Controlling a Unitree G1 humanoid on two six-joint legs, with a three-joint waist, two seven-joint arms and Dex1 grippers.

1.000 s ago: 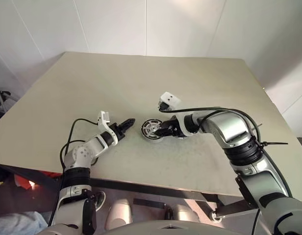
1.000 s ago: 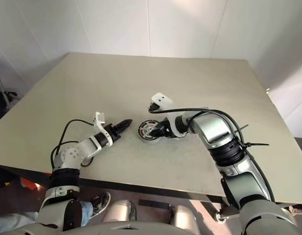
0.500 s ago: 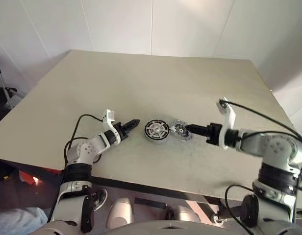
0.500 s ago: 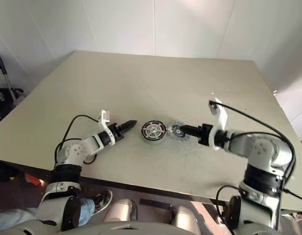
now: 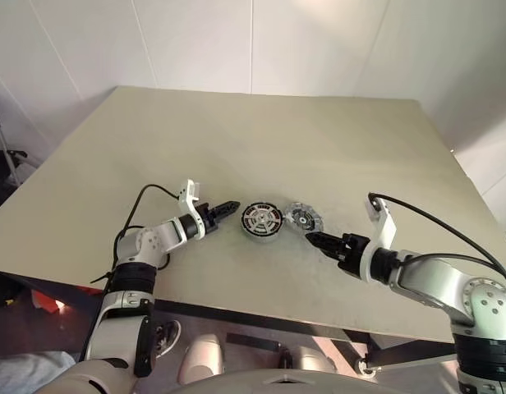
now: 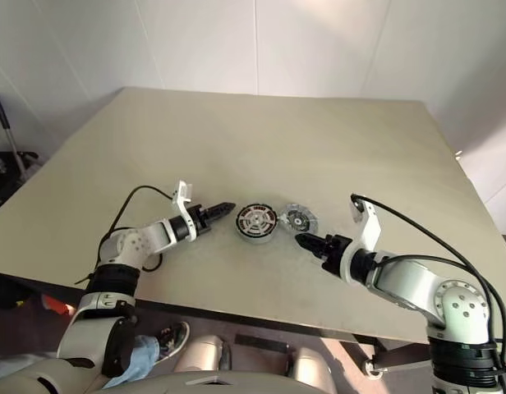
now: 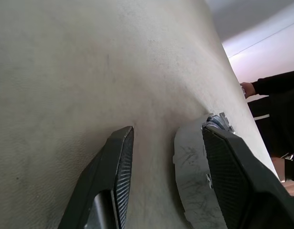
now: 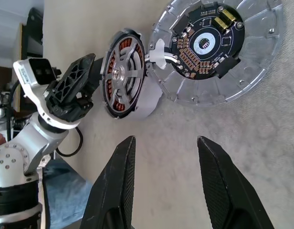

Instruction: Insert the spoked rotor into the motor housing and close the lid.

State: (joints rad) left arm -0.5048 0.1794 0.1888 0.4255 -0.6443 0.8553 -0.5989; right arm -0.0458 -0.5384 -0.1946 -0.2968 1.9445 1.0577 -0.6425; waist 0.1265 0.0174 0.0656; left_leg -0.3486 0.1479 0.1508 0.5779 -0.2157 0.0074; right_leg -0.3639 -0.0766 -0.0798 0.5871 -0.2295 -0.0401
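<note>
The motor housing [image 8: 148, 108], a silver-grey cup, stands mid-table. The spoked rotor [image 5: 262, 219] sits in its top: dark rim, silver spokes, copper-red windings showing through. The lid [image 5: 305, 218], a flat clear plastic disc with a dark centre, lies flat against the housing's right side, and a small white piece bridges the two. My left gripper [image 5: 229, 205] is open just left of the housing, with the housing wall [image 7: 192, 186] close by one finger. My right gripper [image 5: 313, 239] is open and holds nothing, a short way in front of the lid.
The beige table [image 5: 236, 139] stretches far behind the parts, and its front edge runs close below both arms. Black cables loop from each wrist. A person in dark clothing [image 7: 276, 86] stands beyond the table's edge.
My right gripper has drawn back from the housing toward the front right and rolled over, which uncovers the lid. The left gripper has stayed beside the housing.
</note>
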